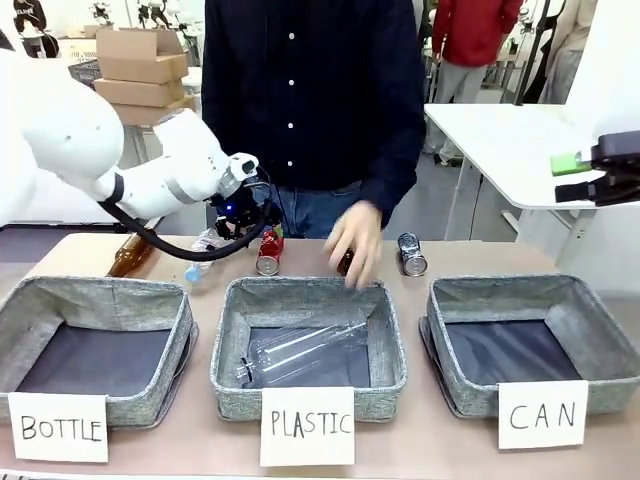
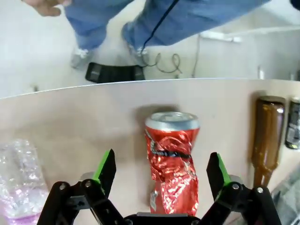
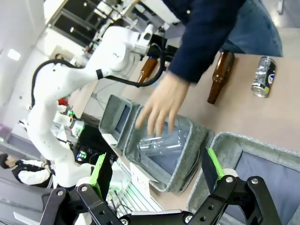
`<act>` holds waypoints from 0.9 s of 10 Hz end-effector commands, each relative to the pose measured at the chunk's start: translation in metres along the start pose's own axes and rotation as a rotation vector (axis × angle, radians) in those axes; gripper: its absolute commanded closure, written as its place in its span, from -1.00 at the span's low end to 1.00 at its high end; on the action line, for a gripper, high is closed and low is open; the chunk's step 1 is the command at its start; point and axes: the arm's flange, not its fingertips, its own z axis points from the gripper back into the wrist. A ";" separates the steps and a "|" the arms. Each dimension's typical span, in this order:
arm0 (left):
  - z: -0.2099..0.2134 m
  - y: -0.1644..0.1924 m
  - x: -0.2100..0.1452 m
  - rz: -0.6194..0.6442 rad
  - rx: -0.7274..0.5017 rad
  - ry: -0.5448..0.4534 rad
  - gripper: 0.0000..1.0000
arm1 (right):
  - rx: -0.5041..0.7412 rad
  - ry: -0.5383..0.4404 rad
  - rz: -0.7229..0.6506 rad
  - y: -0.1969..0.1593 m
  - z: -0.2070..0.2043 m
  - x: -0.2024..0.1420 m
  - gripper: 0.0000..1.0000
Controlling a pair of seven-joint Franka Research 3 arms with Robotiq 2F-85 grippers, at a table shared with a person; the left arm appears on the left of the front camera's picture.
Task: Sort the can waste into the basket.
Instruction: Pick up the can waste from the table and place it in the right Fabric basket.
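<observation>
A crushed red can (image 2: 171,164) lies on the table between the spread fingers of my left gripper (image 2: 161,158), which is open and not touching it. From the front, the same red can (image 1: 268,250) lies behind the PLASTIC basket, with my left gripper (image 1: 250,215) just above it. The dark can (image 1: 411,255) lies at the back of the table, behind the grey basket marked CAN (image 1: 440,330). My right gripper (image 3: 154,157) hangs open and high, above the CAN basket's rim (image 3: 220,140) and short of the dark can (image 3: 263,77).
A person's hand (image 1: 355,245) reaches over a brown bottle (image 3: 220,77) in the middle. Another brown bottle (image 1: 130,257) and a crumpled plastic bottle (image 1: 200,262) lie at the back left. The PLASTIC basket (image 1: 225,350) holds a clear bottle (image 1: 300,350). The BOTTLE basket (image 1: 180,330) stands left.
</observation>
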 end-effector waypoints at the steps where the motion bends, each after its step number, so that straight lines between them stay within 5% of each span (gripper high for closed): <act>1: -0.005 -0.012 0.022 0.032 0.063 0.060 -1.00 | 0.018 -0.020 0.029 -0.002 -0.003 0.003 -1.00; 6: -0.029 -0.042 0.034 0.020 0.166 0.076 -1.00 | 0.018 -0.020 0.029 -0.002 -0.003 0.003 -1.00; 7: -0.033 -0.039 0.035 0.045 0.206 0.101 -0.74 | 0.018 -0.020 0.029 -0.002 -0.003 0.003 -1.00; 8: -0.034 -0.037 0.036 0.061 0.214 0.111 0.19 | 0.018 -0.020 0.029 -0.002 -0.003 0.003 -1.00; 9: -0.034 -0.038 0.036 0.060 0.215 0.110 0.45 | 0.018 -0.020 0.029 -0.002 -0.003 0.003 -1.00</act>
